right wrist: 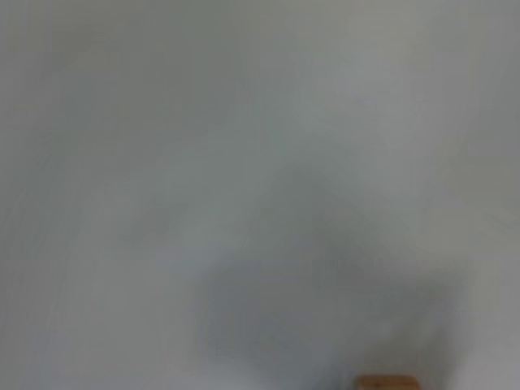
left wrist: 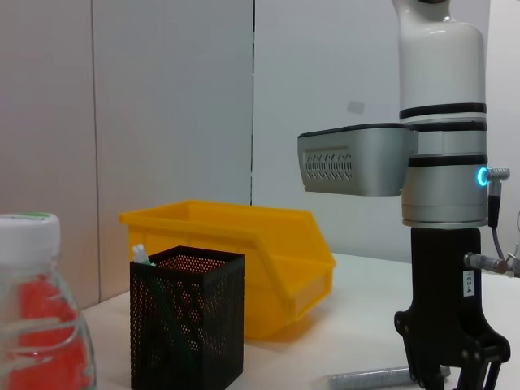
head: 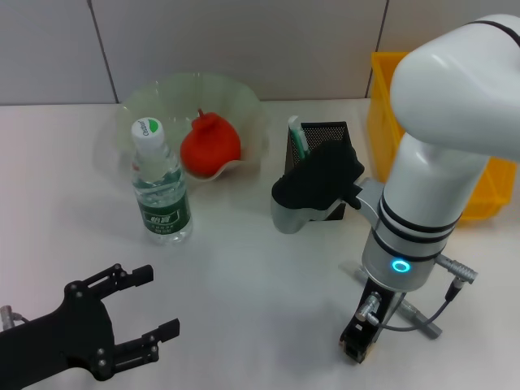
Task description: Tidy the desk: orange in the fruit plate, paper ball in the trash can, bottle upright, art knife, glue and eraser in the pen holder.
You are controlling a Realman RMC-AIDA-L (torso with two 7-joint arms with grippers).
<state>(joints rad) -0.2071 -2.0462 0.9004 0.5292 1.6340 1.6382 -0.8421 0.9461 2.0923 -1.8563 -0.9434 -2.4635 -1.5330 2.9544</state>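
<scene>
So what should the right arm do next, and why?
Probably grab the grey stick lying by the right gripper and lift it. That gripper is down at the table, and the pen holder stands close behind. The left gripper is open, off to the side.

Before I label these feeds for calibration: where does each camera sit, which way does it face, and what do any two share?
Head view: high on the body, looking down at the table; shows the left gripper near the bottom left and the right arm lowered to the table.
Left wrist view: low, looking level across the table at the pen holder, yellow bin and right arm.
Right wrist view: close above bare table surface; none of the robot shows.
Shared: head and left wrist views both show the bottle, pen holder, bin and right arm.
</scene>
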